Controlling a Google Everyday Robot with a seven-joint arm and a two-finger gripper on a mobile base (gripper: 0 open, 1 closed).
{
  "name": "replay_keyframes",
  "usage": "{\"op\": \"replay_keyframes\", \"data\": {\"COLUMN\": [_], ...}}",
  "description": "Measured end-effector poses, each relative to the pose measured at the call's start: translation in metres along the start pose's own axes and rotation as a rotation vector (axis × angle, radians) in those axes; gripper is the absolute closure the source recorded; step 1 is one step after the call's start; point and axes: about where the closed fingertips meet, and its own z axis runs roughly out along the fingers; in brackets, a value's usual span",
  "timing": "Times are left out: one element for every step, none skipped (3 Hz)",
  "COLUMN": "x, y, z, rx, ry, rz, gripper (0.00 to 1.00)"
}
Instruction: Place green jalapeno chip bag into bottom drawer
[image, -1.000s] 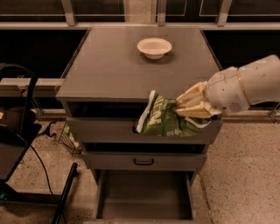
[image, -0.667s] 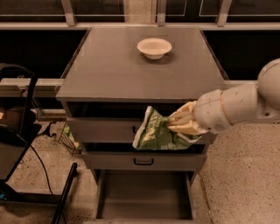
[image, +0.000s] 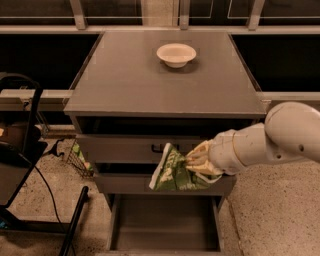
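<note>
Fingers (image: 198, 159) — clamping chip bag (image: 171, 176), above bottom drawer (image: 165, 226)

Bench (image: 150, 95): grey, flat top. White bowl (image: 176, 54) stands upright at rear centre of the top. Two grey drawer fronts below it. Upper front (image: 115, 149) has a black handle (image: 157, 148). Lower front (image: 120, 183) is partly covered at right by the pincer (image: 192, 161), which is just in front of it. Black frame (image: 22, 145) and cable (image: 44, 192) at left, on speckled floor (image: 265, 215).
</note>
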Motion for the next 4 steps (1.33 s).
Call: {"op": "replay_keyframes", "data": {"x": [0.012, 0.037, 0.066, 0.095], "y": [0.006, 0.016, 0.027, 0.039], "z": [0.016, 0.049, 0.084, 0.119], "rx": [-0.002, -0.015, -0.018, -0.018], "ry": [0.006, 0.015, 0.015, 0.001], "rz": [-0.023, -0.035, -0.042, -0.055], "gripper": [1.00, 1.00, 1.00, 1.00]}}
